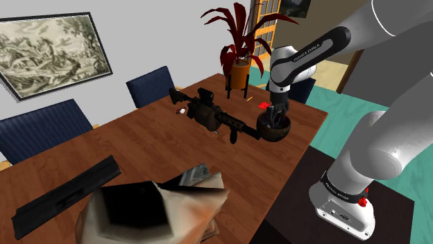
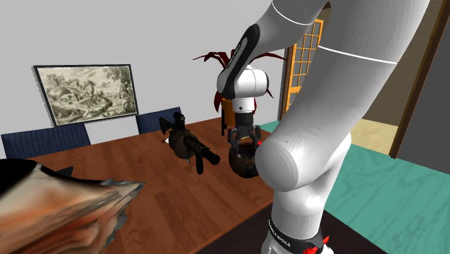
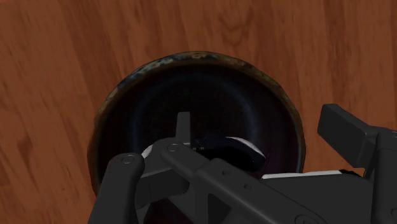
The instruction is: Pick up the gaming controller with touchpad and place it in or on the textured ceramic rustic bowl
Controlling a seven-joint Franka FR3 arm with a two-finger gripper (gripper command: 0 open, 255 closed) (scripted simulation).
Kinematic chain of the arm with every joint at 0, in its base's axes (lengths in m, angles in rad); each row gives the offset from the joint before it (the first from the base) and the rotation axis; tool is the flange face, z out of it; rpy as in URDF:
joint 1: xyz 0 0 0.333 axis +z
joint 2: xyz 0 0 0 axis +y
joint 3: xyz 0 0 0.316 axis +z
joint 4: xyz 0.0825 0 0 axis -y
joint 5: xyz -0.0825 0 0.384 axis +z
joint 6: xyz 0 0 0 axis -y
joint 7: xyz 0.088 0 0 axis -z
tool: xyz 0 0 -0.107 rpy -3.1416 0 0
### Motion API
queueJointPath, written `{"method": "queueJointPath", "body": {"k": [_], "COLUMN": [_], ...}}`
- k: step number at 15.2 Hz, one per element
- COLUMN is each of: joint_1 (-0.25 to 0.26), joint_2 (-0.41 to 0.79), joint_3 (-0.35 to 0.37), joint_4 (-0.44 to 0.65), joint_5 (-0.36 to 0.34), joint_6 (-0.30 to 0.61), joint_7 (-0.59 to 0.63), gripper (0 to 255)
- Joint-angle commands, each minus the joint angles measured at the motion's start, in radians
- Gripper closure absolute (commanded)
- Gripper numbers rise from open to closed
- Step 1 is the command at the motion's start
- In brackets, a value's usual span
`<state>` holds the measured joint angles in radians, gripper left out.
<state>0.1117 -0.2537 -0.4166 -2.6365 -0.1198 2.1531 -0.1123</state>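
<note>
Placing step is judged in hand: gripper (image 1: 278, 120) is hung over bowl (image 1: 264, 132), w/ controller (image 3: 234, 150) seen low in bowl's mouth under it; whether it's clasped or let go can't be told. Next, release is to be confirmed, then a straight lift; rifle (image 1: 211, 114) lies just beside bowl, table (image 1: 139, 149) edge near; room above is open.

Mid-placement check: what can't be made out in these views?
- Shoulder view: bowl interior, hidden by its wall and the end effector.
- Second exterior view: the bowl's part toward that view's right, behind the arm.
- Wrist view: most of the controller, under the end effector; whether it touches the bowl floor is unclear.
</note>
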Motion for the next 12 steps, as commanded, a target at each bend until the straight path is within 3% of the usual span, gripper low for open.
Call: {"method": "queueJointPath", "body": {"k": [1, 5, 12], "joint_1": [0.000, -0.001, -0.001], "joint_2": [0.000, -0.057, -0.057], "joint_3": [0.000, 0.016, 0.016], "joint_4": [0.000, 0.092, 0.092], "joint_5": [0.000, -0.005, -0.004], "joint_6": [0.000, -0.147, -0.147], "joint_7": [0.000, 0.010, 0.010], "gripper": [0, 0, 0]}}
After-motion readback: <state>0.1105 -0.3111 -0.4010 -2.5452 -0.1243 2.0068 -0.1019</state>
